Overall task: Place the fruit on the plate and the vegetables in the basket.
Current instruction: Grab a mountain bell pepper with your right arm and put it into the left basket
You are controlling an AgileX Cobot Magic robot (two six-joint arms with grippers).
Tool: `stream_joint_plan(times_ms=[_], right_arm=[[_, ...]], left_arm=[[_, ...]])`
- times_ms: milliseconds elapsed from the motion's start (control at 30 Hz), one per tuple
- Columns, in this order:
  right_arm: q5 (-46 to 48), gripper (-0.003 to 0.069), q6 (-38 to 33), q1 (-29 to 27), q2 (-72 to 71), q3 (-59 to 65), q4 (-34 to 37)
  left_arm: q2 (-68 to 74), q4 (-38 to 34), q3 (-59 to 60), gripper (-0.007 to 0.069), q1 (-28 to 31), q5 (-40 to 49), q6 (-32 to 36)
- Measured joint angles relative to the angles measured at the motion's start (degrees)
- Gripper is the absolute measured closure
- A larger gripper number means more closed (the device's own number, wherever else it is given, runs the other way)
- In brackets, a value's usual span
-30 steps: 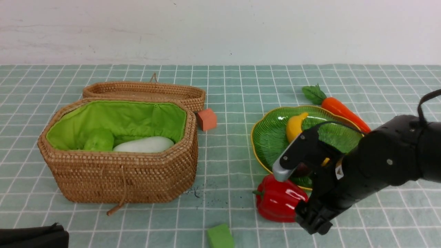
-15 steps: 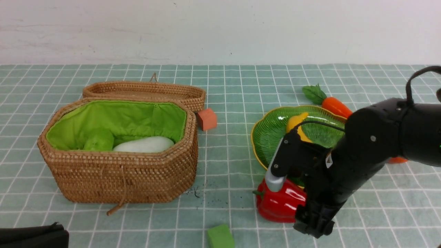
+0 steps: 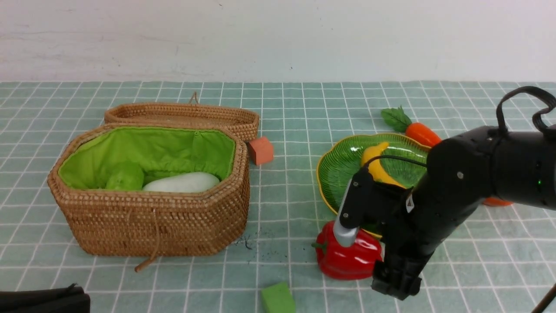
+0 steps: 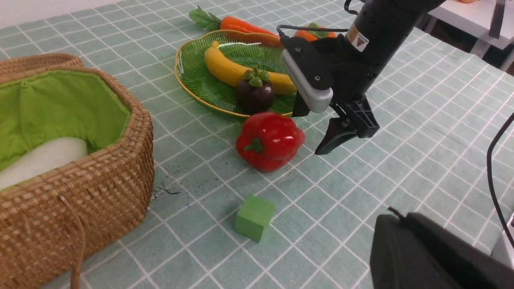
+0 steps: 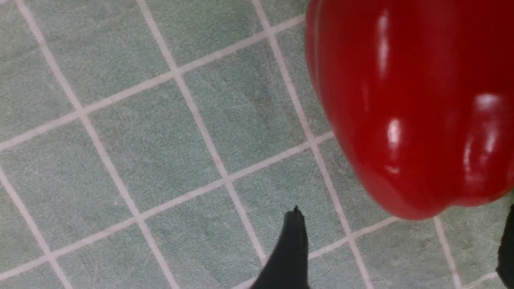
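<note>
Since a second ago our left gripper [image 4: 417, 249] has not stirred. It hangs high at the near left corner with its jaws pressed together on nothing. The red bell pepper [image 3: 345, 258] has slid a little to the left over the checked cloth [image 3: 282, 208]. The right gripper [image 4: 307, 134] has followed it, its wrist dipping over the pepper and its arm now hiding more of the carrot [image 3: 419, 132]. Its jaws are spread wide and hold nothing. The pepper lies on its side with its rounded end just ahead of the fingertips [image 5: 295, 224]; we cannot tell whether either one touches it.

Far to the left of the right gripper stands the open basket [image 3: 152, 221], with the gourd [image 3: 125, 176] and the radish [image 3: 181, 182] inside and the lid [image 3: 182, 113] behind it. An orange cube [image 3: 260, 150] sits well beyond the gripper, to its left, and a green cube [image 3: 277, 298] sits near its left, closer to us. Just behind the pepper and the far finger, the plate [image 3: 343, 169] crowds the gripper and carries the banana [image 3: 377, 165] and the mangosteen [image 4: 255, 92]. The persimmon [image 4: 306, 36] rests off the plate beside the carrot, behind the arm.
</note>
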Motion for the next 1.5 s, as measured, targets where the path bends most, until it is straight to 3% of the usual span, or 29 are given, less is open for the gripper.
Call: stream_joint_plan(times_ms=[767,1500], right_arm=[[-1.5,0.0044,1.9,0.7,-6.8,0.0,3.0],[-9.1,0.0046,1.5,0.7,1.9,0.0,-0.9]], left_arm=[[0.0,0.0,0.0,0.062,0.0,-0.5,0.0],[0.0,2.6,0.0,0.0619,0.0,-0.5,0.0]])
